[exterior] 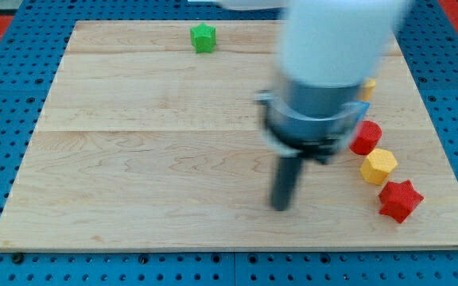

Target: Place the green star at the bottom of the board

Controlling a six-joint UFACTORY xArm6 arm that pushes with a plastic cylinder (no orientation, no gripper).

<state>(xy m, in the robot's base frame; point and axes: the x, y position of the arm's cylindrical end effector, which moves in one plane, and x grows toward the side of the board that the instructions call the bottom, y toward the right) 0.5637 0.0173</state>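
The green star [203,37] sits near the top edge of the wooden board [133,159], left of centre. My tip [281,206] moves low over the board in the lower right part, far below and to the right of the green star. It touches no block. The arm's white and grey body is blurred and hides part of the board's upper right.
At the board's right side lie a red round block [366,137], a yellow hexagon block [378,166] and a red star [400,199] in a slanted line. A yellow block [368,87] and a sliver of a blue block [365,108] show partly behind the arm.
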